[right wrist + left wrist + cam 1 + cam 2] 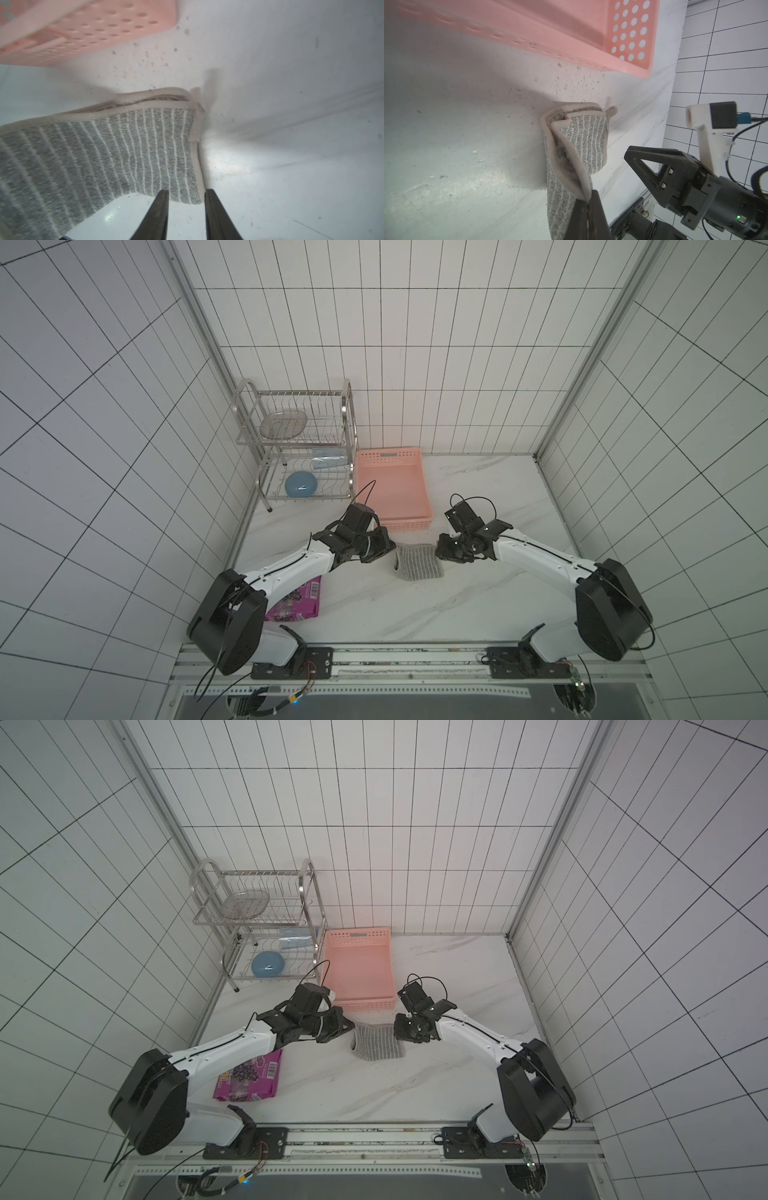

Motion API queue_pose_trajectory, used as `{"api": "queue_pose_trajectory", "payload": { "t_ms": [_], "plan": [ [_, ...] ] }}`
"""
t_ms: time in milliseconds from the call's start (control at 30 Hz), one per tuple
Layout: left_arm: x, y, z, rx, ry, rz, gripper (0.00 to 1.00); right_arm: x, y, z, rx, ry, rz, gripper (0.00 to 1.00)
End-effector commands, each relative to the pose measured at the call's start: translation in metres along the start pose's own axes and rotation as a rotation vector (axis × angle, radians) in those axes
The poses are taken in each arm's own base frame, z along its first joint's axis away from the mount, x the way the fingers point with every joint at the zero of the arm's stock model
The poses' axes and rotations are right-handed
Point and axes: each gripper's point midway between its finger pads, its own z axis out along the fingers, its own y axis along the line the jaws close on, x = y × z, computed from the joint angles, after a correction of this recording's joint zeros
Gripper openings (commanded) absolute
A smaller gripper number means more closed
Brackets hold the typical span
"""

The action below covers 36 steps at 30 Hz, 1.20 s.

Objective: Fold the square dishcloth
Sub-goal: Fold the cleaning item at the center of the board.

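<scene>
The square dishcloth (419, 564), grey with thin whitish stripes and a pale hem, lies doubled over on the marble table in both top views (379, 1043), just in front of the pink basket. My left gripper (392, 551) is at its left edge. In the left wrist view its jaws (588, 204) are shut on the hemmed edge of the dishcloth (583, 141), which lifts that side up. My right gripper (439, 549) is at the cloth's right edge. In the right wrist view it (187, 192) stands open, with the cloth's corner (187, 195) just ahead of the fingertips and ungripped.
A pink plastic basket (409, 524) stands directly behind the cloth. A metal dish rack (299, 448) with a blue bowl (301, 484) is at the back left. A purple snack packet (299, 601) lies under the left arm near the front.
</scene>
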Motion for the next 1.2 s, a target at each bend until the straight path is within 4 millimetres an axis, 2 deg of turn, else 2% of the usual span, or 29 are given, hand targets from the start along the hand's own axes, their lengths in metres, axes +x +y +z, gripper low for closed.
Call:
{"api": "queue_pose_trajectory", "payload": {
  "t_ms": [0,167,400,533,667,733,867,1167],
  "plan": [
    [-0.009,-0.006,0.0,-0.004,-0.025,0.021,0.0,0.004,-0.005,-0.003,-0.016,0.018,0.003,0.36],
    [-0.009,-0.006,0.002,-0.007,-0.021,0.02,0.0,0.003,-0.008,0.0,-0.023,0.024,0.005,0.37],
    [-0.007,-0.005,0.005,-0.019,-0.012,0.019,0.0,0.005,-0.005,0.02,-0.088,0.065,0.026,0.28],
    [-0.007,-0.005,0.006,-0.021,-0.012,0.017,0.0,0.008,0.002,0.03,-0.14,0.085,0.023,0.27],
    [-0.007,-0.005,0.007,-0.023,-0.013,0.016,0.0,0.008,-0.001,0.036,-0.133,0.09,0.031,0.27],
    [-0.007,-0.006,0.007,-0.023,-0.011,0.018,0.0,0.009,-0.003,0.038,-0.124,0.093,0.036,0.23],
    [-0.006,-0.01,0.009,-0.019,-0.006,0.026,0.0,0.01,-0.006,0.042,-0.117,0.1,0.044,0.15],
    [0.0,-0.026,0.027,-0.016,0.031,0.042,0.0,0.01,-0.004,0.053,-0.133,0.113,0.055,0.11]
  ]
}}
